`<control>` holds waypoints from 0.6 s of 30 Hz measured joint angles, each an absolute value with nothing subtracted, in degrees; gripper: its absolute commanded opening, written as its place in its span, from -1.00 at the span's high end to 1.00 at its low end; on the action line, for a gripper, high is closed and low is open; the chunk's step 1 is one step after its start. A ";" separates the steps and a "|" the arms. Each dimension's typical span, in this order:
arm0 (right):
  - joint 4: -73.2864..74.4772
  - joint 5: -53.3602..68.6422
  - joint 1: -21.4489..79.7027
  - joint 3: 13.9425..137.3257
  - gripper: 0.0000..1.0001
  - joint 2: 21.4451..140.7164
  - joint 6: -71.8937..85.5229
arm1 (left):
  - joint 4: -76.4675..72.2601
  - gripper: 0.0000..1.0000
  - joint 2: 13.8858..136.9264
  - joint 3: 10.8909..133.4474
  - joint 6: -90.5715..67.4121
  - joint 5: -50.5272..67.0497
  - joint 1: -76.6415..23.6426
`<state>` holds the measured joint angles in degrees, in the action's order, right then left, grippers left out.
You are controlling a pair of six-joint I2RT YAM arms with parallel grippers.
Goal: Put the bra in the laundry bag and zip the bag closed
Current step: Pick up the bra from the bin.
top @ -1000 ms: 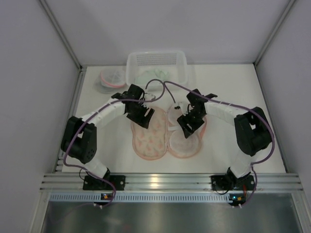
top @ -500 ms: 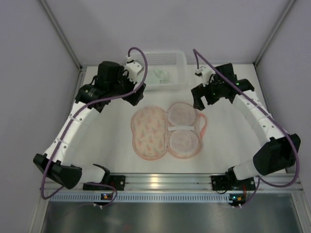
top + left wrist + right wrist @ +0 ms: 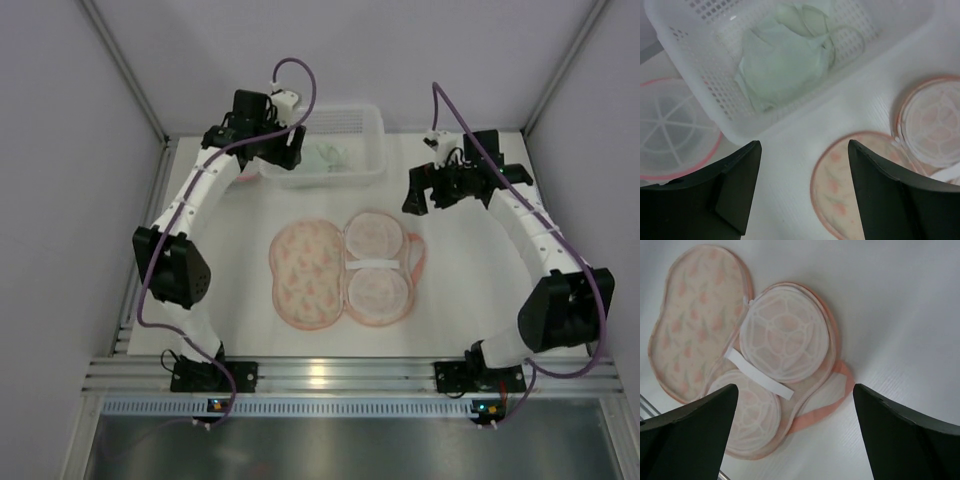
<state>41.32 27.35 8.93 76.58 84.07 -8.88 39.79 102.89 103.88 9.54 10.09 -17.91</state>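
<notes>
White tabletop (image 3: pixel 480 300) is occupied by a white perforated plastic basket (image 3: pixel 700 75) holding a crumpled pale green fabric bra (image 3: pixel 785 62), apart from the opened pink clamshell laundry bag (image 3: pixel 340 270). Both the left gripper (image 3: pixel 804 150) and the right gripper (image 3: pixel 795 390) are spread wide, empty. Limp, light cloth is expected; a bunched fold should be pinched.

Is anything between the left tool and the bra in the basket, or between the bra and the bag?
Nothing visible. The bra lies uncovered in the open-topped basket, ahead of the open left tool; only the basket's wall separates it from the open bag.
</notes>
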 measured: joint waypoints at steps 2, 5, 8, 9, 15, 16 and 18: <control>39.99 28.21 8.93 77.19 -0.99 86.91 -7.33 | 38.83 -0.47 110.30 111.31 8.80 11.60 -16.14; 38.24 28.12 8.80 78.22 -0.99 90.85 -4.99 | 36.82 -0.44 120.88 122.26 8.03 13.23 -14.57; 37.87 26.87 8.71 79.24 -0.98 92.53 -3.88 | 35.81 -0.44 129.78 130.69 7.62 14.44 -14.28; 37.98 26.11 8.71 80.09 -0.99 93.01 -3.84 | 35.73 -0.44 131.87 132.51 7.62 14.66 -14.35; 38.11 23.00 7.97 86.32 -0.99 96.44 -5.08 | 35.48 -0.44 140.16 135.33 7.84 14.33 -15.00; 38.15 22.87 7.66 86.74 -0.99 97.06 -5.23 | 35.48 -0.43 140.97 135.33 7.81 14.13 -15.07; 38.30 22.61 7.16 87.15 -0.99 98.45 -5.52 | 35.51 -0.47 142.45 135.33 7.62 14.02 -15.16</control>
<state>38.30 22.61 7.16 87.15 98.45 -5.52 35.51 142.45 135.33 7.62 14.02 -15.16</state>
